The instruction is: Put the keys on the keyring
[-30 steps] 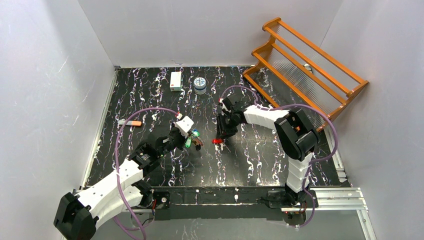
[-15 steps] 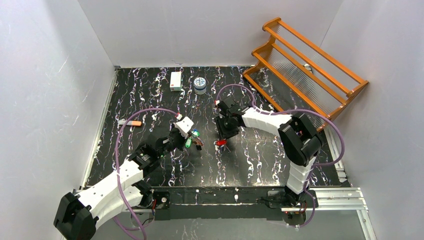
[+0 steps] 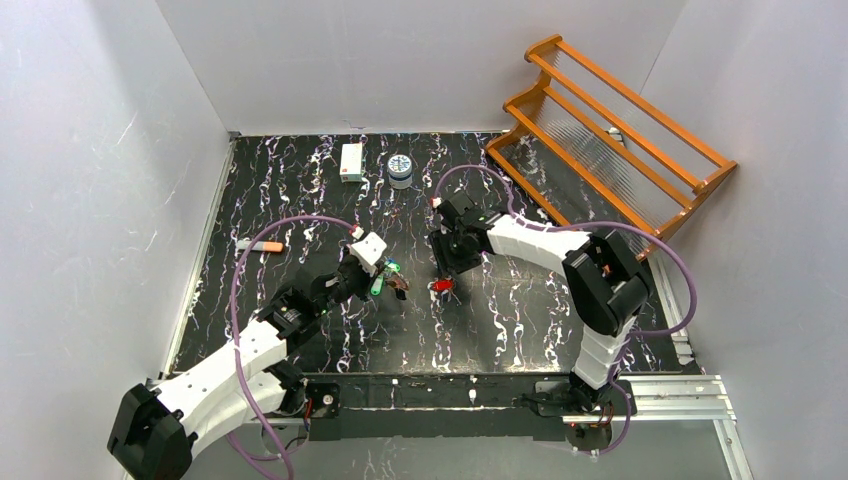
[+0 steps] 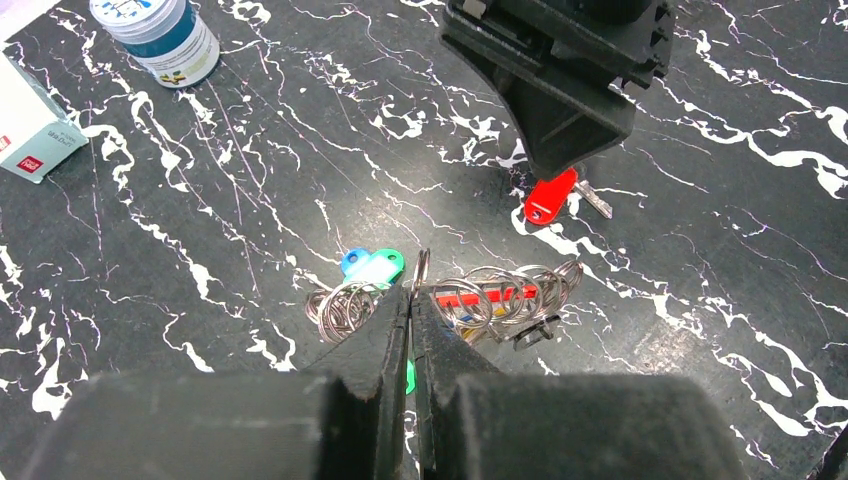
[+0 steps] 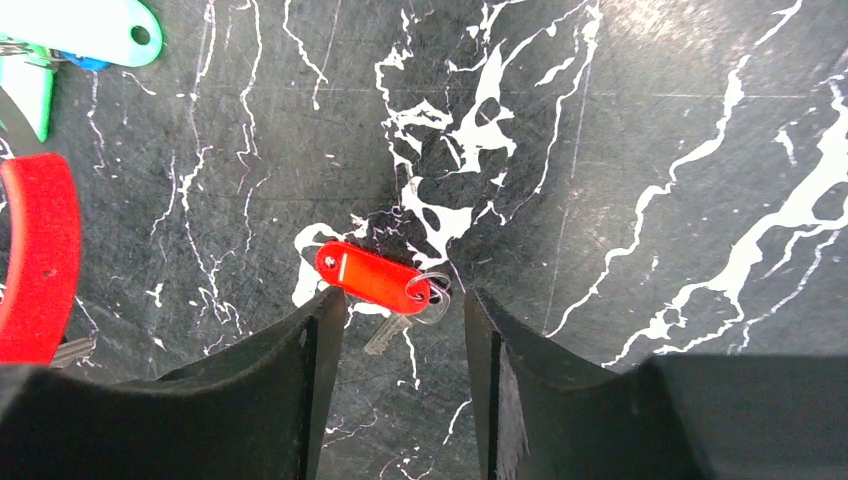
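Alignment of the red-tagged key [image 5: 370, 277] with the right gripper [image 5: 402, 300] decides the coming pick. The key lies flat on the black marbled table [image 3: 500, 320], directly below and between the parted fingers [image 5: 310, 380], which hold nothing. Its long axis, from the red tag to a small split ring with the silver blade angling off beneath, runs nearly across the gap from one finger toward the other. A straight closing would therefore likely meet it end-on, and a turn of the wrist looks wise first. The right arm is plainly the nearer one. To the key's left, close by but apart, the keyring [image 4: 450, 298] with its green and blue tags hangs above the table. One of its loops appears pinched upright in the closed tips of the left gripper [image 4: 412, 292].
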`<state>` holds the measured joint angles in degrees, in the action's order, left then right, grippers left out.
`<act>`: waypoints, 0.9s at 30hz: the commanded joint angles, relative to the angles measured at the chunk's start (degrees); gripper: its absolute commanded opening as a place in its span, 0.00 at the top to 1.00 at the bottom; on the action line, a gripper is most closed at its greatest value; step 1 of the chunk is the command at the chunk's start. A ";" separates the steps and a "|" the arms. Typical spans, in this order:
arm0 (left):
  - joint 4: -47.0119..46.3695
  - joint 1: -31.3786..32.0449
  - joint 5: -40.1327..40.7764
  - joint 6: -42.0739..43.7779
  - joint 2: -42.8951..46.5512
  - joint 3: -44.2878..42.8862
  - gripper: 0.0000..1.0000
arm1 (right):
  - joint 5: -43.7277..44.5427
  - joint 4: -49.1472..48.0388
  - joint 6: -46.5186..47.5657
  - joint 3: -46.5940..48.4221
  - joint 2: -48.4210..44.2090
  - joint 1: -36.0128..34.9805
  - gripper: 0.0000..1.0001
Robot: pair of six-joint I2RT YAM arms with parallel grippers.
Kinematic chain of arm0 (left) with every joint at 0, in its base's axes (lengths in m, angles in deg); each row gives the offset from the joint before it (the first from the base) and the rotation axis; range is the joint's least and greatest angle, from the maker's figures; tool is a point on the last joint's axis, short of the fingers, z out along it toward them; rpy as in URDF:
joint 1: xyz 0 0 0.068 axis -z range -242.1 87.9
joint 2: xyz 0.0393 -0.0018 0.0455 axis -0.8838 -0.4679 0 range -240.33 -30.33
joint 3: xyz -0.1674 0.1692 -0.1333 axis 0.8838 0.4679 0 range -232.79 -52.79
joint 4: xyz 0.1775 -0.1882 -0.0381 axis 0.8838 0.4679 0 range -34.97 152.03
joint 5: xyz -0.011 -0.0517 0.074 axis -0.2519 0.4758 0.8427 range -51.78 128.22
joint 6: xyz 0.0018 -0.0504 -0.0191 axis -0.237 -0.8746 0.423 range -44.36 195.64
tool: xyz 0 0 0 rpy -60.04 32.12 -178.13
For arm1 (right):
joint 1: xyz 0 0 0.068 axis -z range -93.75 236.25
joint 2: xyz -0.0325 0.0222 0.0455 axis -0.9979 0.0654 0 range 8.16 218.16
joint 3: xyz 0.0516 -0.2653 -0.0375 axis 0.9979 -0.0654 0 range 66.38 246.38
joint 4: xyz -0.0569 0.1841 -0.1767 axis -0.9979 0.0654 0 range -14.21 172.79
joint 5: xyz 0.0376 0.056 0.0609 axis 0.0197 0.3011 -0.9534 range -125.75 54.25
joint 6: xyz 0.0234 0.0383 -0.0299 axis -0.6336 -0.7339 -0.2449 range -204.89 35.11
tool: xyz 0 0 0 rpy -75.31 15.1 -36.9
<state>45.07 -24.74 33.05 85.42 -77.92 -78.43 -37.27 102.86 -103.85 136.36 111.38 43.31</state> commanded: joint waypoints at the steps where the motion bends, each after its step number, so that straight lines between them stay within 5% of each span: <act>1: -1.92 0.34 -0.77 -0.55 -0.17 0.42 1.00 | -1.99 0.44 -0.73 1.74 2.45 -0.35 0.43; 7: -2.09 0.34 -0.72 -0.55 -0.29 0.51 1.00 | -3.39 0.32 -1.24 1.37 4.13 -0.39 0.48; 22: -2.17 0.36 -0.24 -0.60 0.13 1.03 1.00 | -2.85 1.10 2.13 4.51 2.14 -0.44 0.97; 27: -2.34 0.36 -0.21 -0.59 -0.02 1.13 1.00 | -3.07 1.81 3.05 5.29 0.93 -0.49 0.99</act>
<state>44.74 -24.74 33.05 84.99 -78.56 -77.56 -39.76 103.16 -102.32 139.09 114.92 43.09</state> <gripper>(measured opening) 0.010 0.031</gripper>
